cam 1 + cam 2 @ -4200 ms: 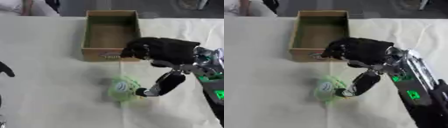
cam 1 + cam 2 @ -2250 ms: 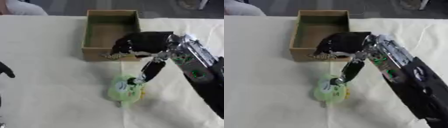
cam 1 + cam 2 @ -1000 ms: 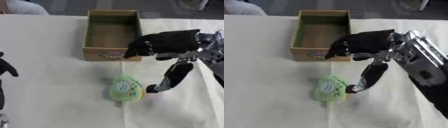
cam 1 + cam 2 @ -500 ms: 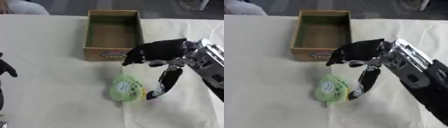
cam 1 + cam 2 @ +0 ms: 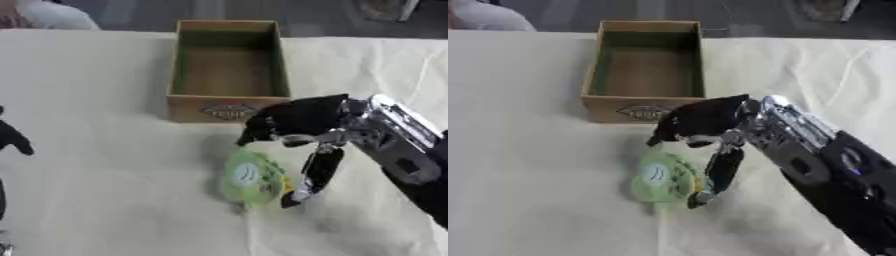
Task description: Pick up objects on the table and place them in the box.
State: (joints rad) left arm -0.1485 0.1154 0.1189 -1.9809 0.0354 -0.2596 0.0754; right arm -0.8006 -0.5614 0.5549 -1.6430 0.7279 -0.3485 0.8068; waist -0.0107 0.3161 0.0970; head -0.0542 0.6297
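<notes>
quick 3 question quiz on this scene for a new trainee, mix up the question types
1. True or false: the green packet already lies inside the wooden box.
2. Which hand is working at the packet? A) the left hand B) the right hand C) a person's bare hand
3. Fill in: the packet lies on the cloth just in front of the box's ______ wall, the one with the oval label.

Key
1. False. It lies on the cloth, outside the box, and the box looks empty.
2. B. The right hand is above the packet, with its thumb down at the packet's right edge. The left hand shows only at the left edge of the left eye view.
3. near
</notes>
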